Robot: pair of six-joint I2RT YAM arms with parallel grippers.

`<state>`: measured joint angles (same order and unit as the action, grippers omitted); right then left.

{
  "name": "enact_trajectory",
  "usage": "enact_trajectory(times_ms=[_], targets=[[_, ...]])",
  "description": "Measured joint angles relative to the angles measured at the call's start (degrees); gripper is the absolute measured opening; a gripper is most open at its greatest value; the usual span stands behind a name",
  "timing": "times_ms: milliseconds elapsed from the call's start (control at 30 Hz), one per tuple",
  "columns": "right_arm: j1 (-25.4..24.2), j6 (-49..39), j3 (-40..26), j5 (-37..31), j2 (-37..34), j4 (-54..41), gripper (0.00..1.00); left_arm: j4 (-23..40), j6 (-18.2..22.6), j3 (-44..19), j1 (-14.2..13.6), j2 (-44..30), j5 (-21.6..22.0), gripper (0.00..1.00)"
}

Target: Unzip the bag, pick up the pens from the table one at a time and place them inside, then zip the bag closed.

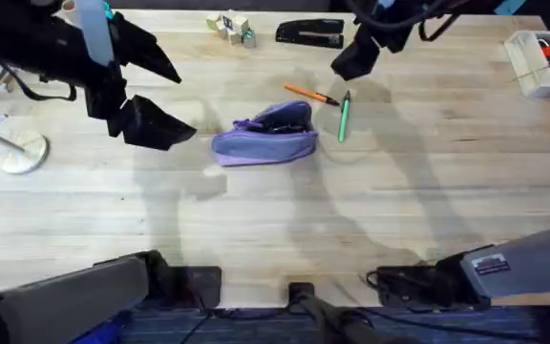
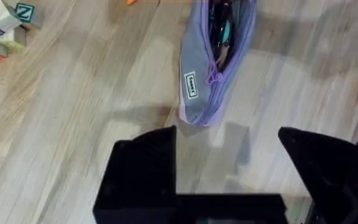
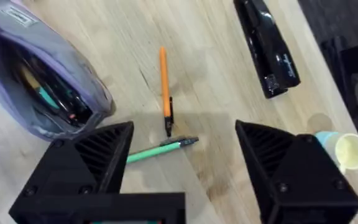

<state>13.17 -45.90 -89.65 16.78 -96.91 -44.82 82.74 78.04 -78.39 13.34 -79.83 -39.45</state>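
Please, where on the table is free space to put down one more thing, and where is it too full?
The table has a wide bare patch between the bag and the arm bases. Another lies right of the green pen, before the white box. It is crowded around the bag, with the orange pen, the stapler and the open right claw above them.

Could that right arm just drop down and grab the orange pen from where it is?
Probably yes: the right pincer hangs open above the orange pen, which lies bare on the table, apart from the bag.
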Motion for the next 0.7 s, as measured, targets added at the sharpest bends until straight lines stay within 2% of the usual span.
enact_trajectory(times_ms=[367, 700], targets=[[0.0, -3.9, 0.0, -1.1, -11.4, 1.9, 0.996, 0.0, 0.0, 0.0, 0.0, 0.0, 0.0, 0.994], [0.0, -4.1, 0.0, -2.5, -17.9, 3.3, 0.996, 0.0, 0.0, 0.0, 0.0, 0.0, 0.0, 0.994]])
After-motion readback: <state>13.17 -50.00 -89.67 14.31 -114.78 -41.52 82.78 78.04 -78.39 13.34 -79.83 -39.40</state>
